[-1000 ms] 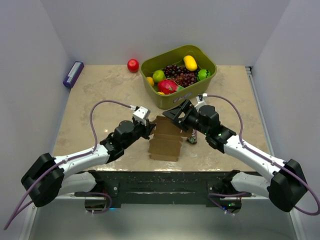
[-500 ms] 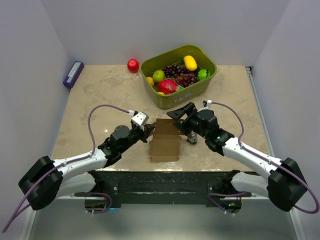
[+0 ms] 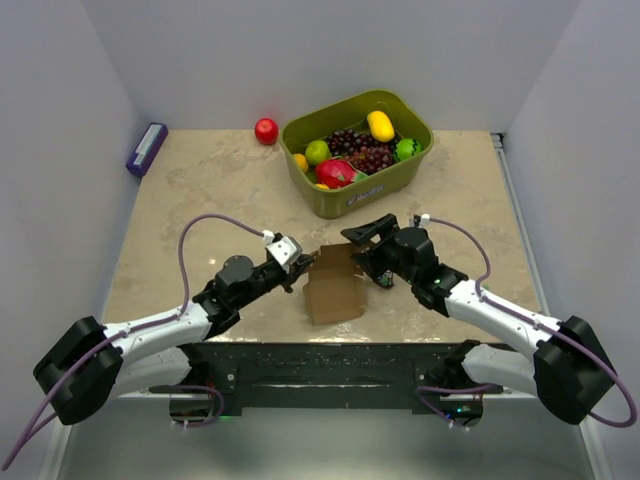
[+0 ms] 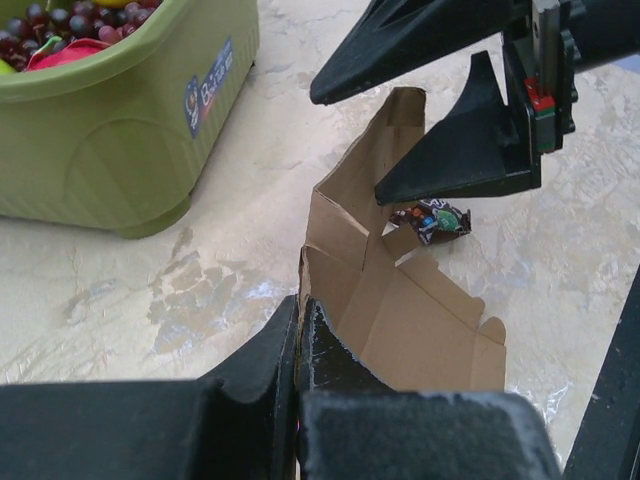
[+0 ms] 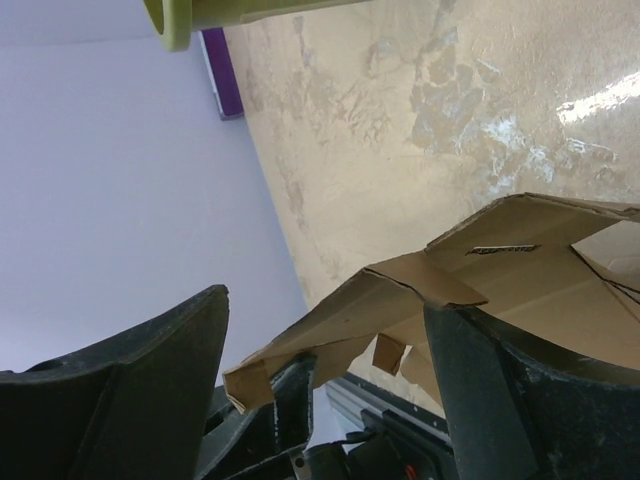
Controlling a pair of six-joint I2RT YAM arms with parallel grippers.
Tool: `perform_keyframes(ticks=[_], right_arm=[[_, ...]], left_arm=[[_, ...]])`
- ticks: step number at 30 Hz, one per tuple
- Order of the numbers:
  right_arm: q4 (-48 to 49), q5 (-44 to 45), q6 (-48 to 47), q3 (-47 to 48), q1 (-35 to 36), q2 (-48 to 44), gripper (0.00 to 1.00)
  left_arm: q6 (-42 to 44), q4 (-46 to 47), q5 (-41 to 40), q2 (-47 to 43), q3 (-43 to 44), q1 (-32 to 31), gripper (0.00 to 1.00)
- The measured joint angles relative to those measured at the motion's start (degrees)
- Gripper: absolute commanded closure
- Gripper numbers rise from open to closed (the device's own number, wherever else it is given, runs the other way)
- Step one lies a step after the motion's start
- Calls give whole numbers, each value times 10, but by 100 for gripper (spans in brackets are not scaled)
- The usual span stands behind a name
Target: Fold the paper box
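Note:
The paper box (image 3: 335, 285) is a brown die-cut cardboard sheet, partly folded, on the table between the arms. My left gripper (image 3: 301, 264) is shut on its left side wall; in the left wrist view (image 4: 300, 312) the wall edge (image 4: 322, 240) stands up between the closed fingers. My right gripper (image 3: 366, 238) is open over the sheet's far end. In the right wrist view (image 5: 330, 305) a raised flap (image 5: 480, 262) lies between the spread fingers (image 5: 160, 380), touching neither visibly. Both right fingers (image 4: 455, 160) also show above the sheet in the left wrist view.
An olive-green fruit bin (image 3: 415, 135) stands just behind the box, also in the left wrist view (image 4: 120, 130). A small wrapped candy (image 4: 430, 220) lies at the box's right side. A red apple (image 3: 266, 131) and a purple box (image 3: 147, 148) sit at the back left.
The box has turned slightly and shifted toward the near edge with my left gripper holding it. The right gripper has moved nearer and lower over the far flap.

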Motion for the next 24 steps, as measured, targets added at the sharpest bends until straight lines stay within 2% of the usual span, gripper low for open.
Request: perform_keyframes(ticks=[3, 7, 12, 19, 24], right_arm=[[-1, 6, 4, -1, -3, -5, 28], [-1, 10, 9, -2, -5, -6, 43], [1, 17, 10, -10, -5, -5, 54], [13, 20, 11, -28, -6, 11, 63], [31, 20, 11, -33, -6, 27, 76]], left_arm=[[13, 1, 11, 0, 0, 0, 100], [18, 2, 16, 3, 0, 0, 100], [18, 3, 21, 23, 0, 0, 100], [12, 4, 25, 35, 0, 0, 100], [7, 4, 28, 48, 0, 0, 100]])
